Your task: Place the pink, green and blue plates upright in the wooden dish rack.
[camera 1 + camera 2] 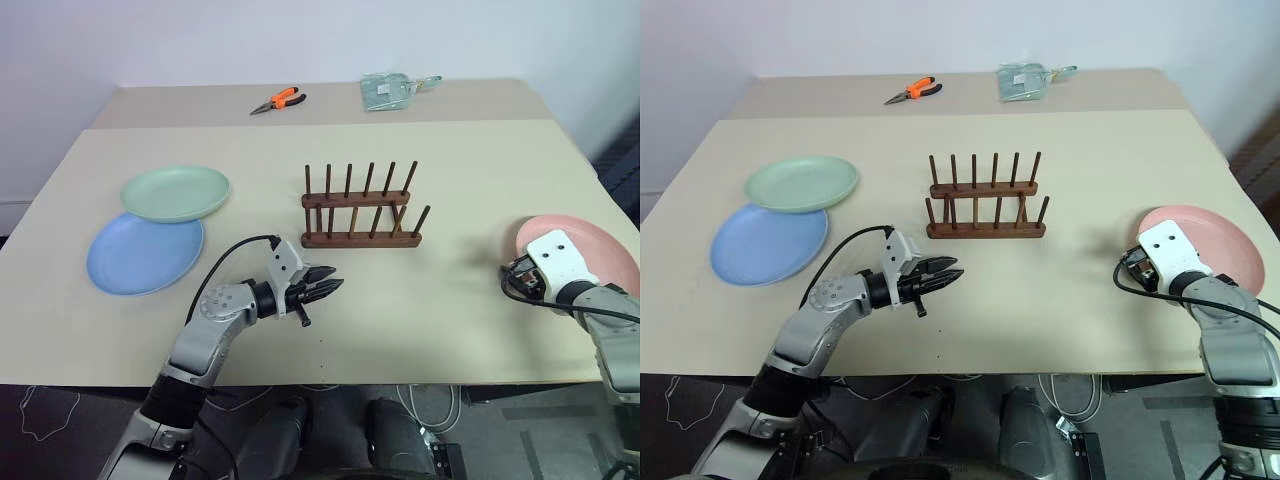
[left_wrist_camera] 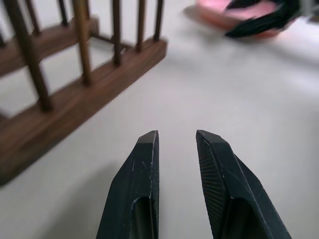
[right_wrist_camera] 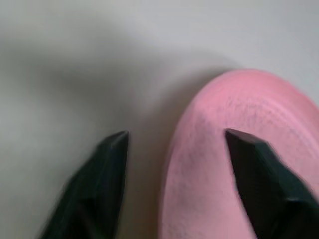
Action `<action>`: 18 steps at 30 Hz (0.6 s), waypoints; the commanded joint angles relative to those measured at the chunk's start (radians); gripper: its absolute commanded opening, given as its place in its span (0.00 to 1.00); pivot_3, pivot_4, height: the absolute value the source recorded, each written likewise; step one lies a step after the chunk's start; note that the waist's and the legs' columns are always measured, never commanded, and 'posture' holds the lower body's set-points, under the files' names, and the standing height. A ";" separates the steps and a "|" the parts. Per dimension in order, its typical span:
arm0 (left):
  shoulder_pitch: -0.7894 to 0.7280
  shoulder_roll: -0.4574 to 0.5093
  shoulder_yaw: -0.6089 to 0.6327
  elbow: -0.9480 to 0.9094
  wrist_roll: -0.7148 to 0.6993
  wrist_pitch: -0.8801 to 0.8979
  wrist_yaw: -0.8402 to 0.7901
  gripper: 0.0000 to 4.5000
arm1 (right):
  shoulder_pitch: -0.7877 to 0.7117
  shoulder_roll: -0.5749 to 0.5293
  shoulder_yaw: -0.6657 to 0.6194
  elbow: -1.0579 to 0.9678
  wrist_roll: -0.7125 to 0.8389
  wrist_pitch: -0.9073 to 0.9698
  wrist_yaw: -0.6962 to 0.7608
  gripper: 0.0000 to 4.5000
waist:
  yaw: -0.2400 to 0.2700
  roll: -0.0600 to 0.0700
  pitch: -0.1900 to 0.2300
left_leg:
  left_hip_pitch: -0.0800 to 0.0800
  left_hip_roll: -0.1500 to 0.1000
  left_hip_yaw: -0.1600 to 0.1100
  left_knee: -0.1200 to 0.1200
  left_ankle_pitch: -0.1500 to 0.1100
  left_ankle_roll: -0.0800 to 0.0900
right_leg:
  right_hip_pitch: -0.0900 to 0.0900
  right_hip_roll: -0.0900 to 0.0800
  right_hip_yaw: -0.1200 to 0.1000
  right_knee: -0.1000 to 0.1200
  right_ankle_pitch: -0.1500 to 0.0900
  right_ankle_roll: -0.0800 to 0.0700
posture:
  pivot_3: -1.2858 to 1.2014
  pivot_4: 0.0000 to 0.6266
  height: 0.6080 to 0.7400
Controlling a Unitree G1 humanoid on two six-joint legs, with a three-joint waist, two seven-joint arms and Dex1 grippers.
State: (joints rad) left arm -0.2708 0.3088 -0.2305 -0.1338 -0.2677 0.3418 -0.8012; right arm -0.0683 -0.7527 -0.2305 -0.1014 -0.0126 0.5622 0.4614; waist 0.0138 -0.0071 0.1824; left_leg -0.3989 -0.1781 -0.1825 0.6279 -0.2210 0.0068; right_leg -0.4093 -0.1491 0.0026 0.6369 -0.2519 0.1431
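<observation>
— On the beige desk [image 1: 480, 150], where do the plates sit?
— The round salmon-pink plastic plate [image 1: 1205, 235] lies flat at the right edge; the pale mint-green plate [image 1: 176, 192] overlaps the light-blue plate [image 1: 143, 253] at the left.
— And the small dark wooden dish rack [image 1: 360, 212]?
— Mid-desk, pegs up (no plate in it).
— The pincers?
— The right pincer [image 3: 174, 137] gapes open over the pink plate's rim; the left pincer [image 2: 177, 138], slightly parted, holds nothing near the rack.

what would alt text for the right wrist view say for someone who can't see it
The right hand hovers open over the near rim of the pink plate, one black finger above the plate and the other above the bare beige table beside it. The plate lies flat and nothing is gripped.
</observation>
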 commanded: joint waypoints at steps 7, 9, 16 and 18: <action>0.014 0.011 0.014 -0.052 -0.011 -0.010 0.006 0.26 | -0.079 0.019 -0.007 -0.038 -0.025 0.040 -0.075 0.01 | -0.001 0.000 0.000 | -0.002 0.000 0.000 0.000 -0.001 0.002 | 0.000 0.000 0.000 -0.003 0.001 0.000 | 0.52 0.24 0.99; 0.011 -0.002 0.049 -0.050 -0.027 -0.024 0.031 0.26 | -0.123 0.009 -0.011 -0.063 -0.026 -0.019 -0.081 0.01 | -0.001 0.002 0.001 | -0.002 0.000 0.000 0.000 -0.001 0.002 | -0.001 0.000 0.000 -0.003 0.001 0.000 | 0.52 0.24 0.99; -0.003 -0.035 0.127 -0.035 -0.020 -0.076 0.114 0.26 | -0.396 0.170 -0.140 -0.272 0.376 0.010 -0.016 0.01 | -0.002 0.005 0.003 | -0.008 0.001 0.000 0.000 0.000 0.001 | -0.008 0.001 0.000 -0.003 0.004 0.002 | 0.52 0.24 0.99; -0.006 -0.042 0.134 -0.021 0.000 -0.118 0.141 0.26 | -0.469 0.241 -0.188 -0.350 0.627 0.134 -0.014 0.01 | 0.001 0.004 0.002 | -0.009 0.002 -0.001 -0.001 0.000 0.001 | -0.009 0.001 -0.001 -0.004 0.004 0.002 | 0.52 0.24 0.99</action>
State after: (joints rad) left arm -0.2707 0.2705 -0.1215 -0.1432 -0.2794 0.2680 -0.6783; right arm -0.5108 -0.5282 -0.3688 -0.3748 0.4488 0.6296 0.4410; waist 0.0145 -0.0031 0.1849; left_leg -0.4088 -0.1767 -0.1838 0.6272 -0.2211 0.0077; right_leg -0.4179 -0.1475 0.0014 0.6321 -0.2476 0.1447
